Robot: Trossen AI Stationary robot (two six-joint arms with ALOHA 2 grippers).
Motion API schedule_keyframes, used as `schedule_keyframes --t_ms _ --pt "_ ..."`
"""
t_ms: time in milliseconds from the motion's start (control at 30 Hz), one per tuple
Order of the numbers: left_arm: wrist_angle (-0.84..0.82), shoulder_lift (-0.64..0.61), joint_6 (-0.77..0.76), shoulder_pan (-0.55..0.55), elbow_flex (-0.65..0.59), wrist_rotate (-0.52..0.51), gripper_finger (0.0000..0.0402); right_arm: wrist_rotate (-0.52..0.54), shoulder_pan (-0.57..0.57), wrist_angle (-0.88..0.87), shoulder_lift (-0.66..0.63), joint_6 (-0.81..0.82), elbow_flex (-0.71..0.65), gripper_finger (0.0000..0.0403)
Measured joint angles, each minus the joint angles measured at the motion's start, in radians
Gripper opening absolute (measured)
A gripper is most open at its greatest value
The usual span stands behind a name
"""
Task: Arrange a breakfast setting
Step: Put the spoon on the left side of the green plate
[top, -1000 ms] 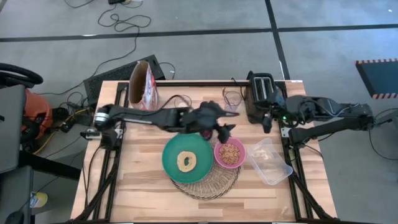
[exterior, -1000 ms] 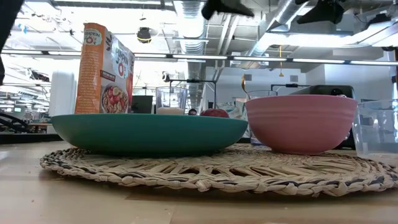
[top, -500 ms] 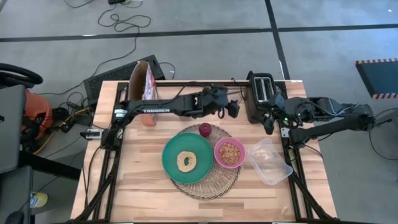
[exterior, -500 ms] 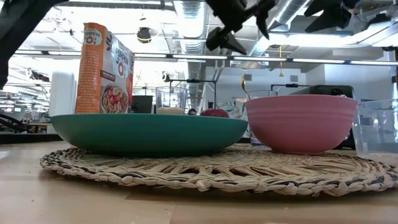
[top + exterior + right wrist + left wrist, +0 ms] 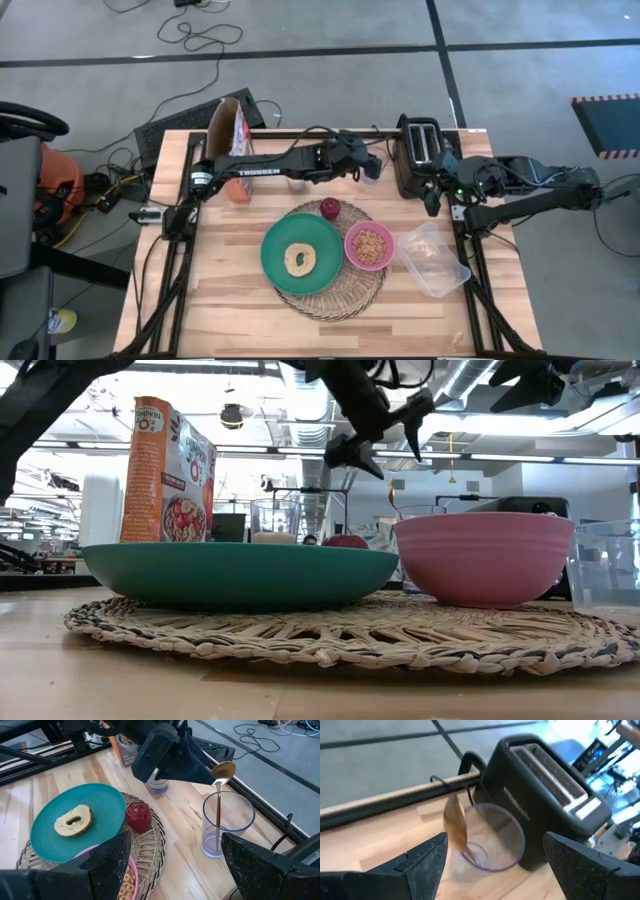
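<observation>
Moved toward the toaster (image 5: pixel 540 805), left end effector (image 5: pixel 492 857) gapes empty over spoon-holding glass (image 5: pixel 490 840); arm reads "TROSSEN".

Grey floor (image 5: pixel 330 85) with black tape lines and loose cables (image 5: pixel 195 35); ceiling ducts (image 5: pixel 305 400) overhead.

- The left gripper (image 5: pixel 492 857) is spread wide, one finger on each side of a glass (image 5: pixel 487 842).
- A gold spoon (image 5: pixel 456 822) stands in the glass.
- A toaster (image 5: pixel 542 795) is just beside the glass on the table (image 5: pixel 380 835).
</observation>
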Motion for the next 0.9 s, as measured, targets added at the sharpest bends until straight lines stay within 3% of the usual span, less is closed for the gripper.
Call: schedule_keyframes --t_ms 133,333,700,900 --pt "0.016 0.018 -0.017 0.002 0.003 -0.064 0.0313 0.0 0.0 -0.003 0.0 0.0 0.0 0.0337" --pt "0.014 0.052 -0.02 0.017 0.001 -0.021 0.0313 0.0 0.0 -0.011 0.0 0.0 0.0 0.0337" --pt "0.066 0.093 -0.012 0.023 0.001 -0.064 0.0312 0.0 0.0 -0.022 0.0 0.0 0.0 0.0337" --pt "0.073 0.093 0.019 0.029 0.001 -0.099 0.0275 0.0 0.0 -0.022 0.0 0.0 0.0 0.0337"
